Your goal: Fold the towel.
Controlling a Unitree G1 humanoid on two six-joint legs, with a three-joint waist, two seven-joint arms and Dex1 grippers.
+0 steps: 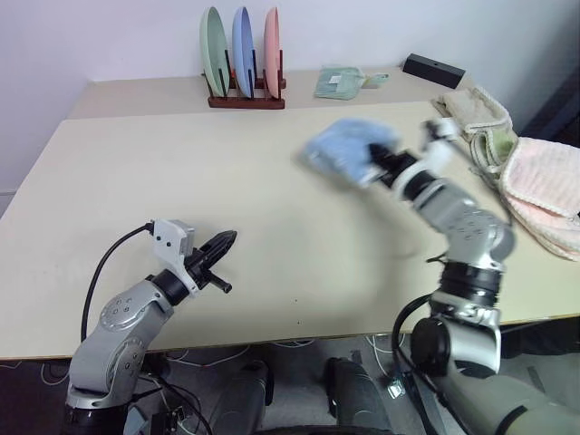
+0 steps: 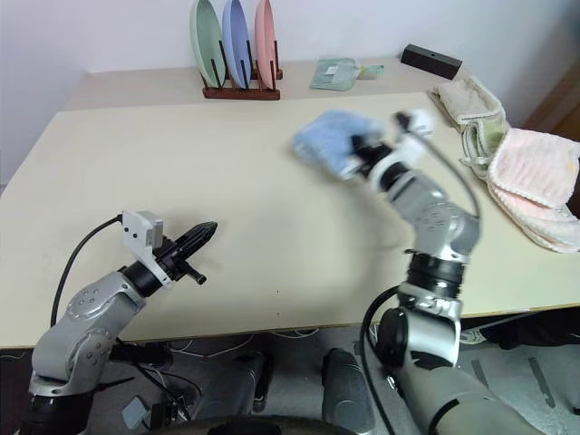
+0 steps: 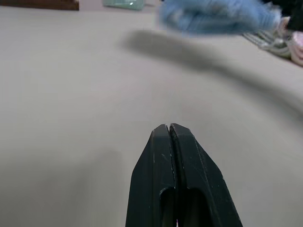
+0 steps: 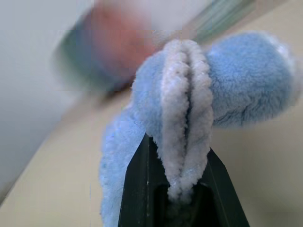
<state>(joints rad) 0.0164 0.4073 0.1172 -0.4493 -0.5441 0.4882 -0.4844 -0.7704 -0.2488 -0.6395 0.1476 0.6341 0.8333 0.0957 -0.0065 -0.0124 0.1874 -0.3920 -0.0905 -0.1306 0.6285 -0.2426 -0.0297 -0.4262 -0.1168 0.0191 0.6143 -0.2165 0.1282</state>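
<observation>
one towel [image 4: 246, 80] pinched in r gripper [image 4: 182, 189], l gripper [image 3: 170, 130] pressed together, 3 plates [image 1: 242, 50].

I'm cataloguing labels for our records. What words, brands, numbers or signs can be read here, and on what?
No text can be read in these pictures.
The green cloth beyond the plate rack carries a small pale tag, too small to read.
The blue towel is blurred; no mark can be made out.
The black box shows no legible marking.

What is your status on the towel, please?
Right gripper shut on towel, bunched, lifted off the table. Left gripper shut, empty, low over the table. Nothing in the way.
</observation>
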